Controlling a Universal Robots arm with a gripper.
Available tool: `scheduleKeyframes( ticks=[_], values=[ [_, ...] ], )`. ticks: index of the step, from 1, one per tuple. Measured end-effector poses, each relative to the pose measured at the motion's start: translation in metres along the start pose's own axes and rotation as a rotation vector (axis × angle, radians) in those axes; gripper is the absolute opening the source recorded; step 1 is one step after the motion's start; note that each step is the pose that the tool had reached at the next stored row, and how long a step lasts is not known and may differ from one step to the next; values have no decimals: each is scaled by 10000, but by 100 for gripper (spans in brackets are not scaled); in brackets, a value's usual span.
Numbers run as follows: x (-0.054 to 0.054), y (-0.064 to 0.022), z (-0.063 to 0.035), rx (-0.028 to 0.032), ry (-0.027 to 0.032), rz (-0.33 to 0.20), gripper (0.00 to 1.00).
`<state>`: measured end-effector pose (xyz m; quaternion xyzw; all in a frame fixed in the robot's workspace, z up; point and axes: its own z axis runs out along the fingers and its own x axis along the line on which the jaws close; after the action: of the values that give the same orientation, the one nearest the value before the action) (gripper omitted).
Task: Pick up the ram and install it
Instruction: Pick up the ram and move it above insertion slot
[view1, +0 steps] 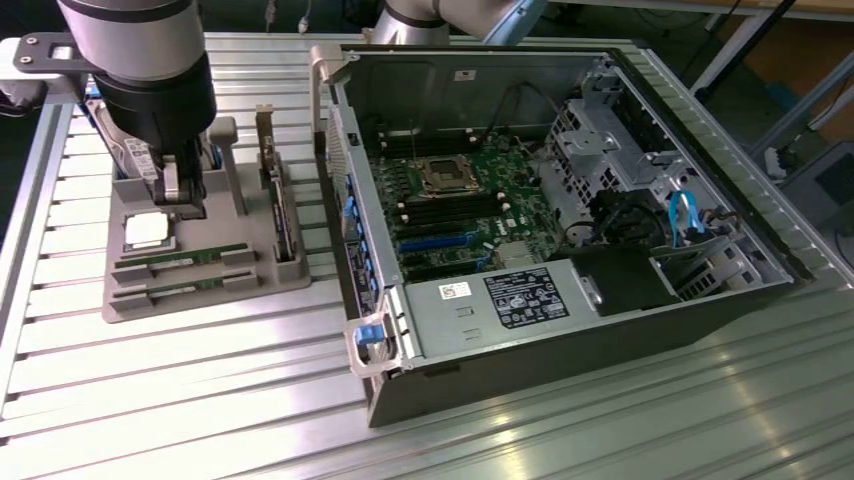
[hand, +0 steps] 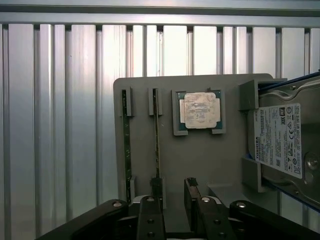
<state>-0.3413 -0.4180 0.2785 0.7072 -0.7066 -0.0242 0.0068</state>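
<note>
**Centre the open jaws on the ram before closing**

Exterior view: The gripper (view1: 183, 203) hangs over the grey tray (view1: 274, 280), which sits at nine o'clock from the open computer case (view1: 561, 350). The fingers are low, close to the processor (view1: 147, 232). The ram (view1: 180, 261) lies on edge in its holder at about five o'clock from the processor. The second stick (view1: 170, 292) is just past it, again toward six o'clock. An expansion card (view1: 278, 215) stands along the tray's three o'clock side. Inside the case, the motherboard (view1: 461, 215) shows dark memory slots (view1: 430, 212) at about seven o'clock from its socket. The ram has not been lifted.

Wrist view: The jaws stand part open with nothing between them. The ram (hand: 156, 140) runs edge-up straight toward the gripper (hand: 174, 189), between the second stick (hand: 126, 145) and the processor (hand: 200, 111). A hard drive (hand: 280, 145) lies beyond the processor. One fingertip (hand: 156, 186) appears to line up with the ram itself, so the gap sits to the processor side of it.

As I judge it, the approach needs a small sideways correction until the stick splits the gap evenly. The pads should stay parallel to the board's faces, and the descent should be square. The holder's end posts and the neighbouring stick leave little room, so a skewed or off-centre closure could tip the ram or snag the fixture.
</note>
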Motion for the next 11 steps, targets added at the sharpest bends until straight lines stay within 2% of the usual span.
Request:
scheduleKeyframes(
  ticks=[4,11],
  values=[
    [8,1,2,4,-2,-1,31],
    [176,21,-3,1,-1,-1,31]
  ],
)
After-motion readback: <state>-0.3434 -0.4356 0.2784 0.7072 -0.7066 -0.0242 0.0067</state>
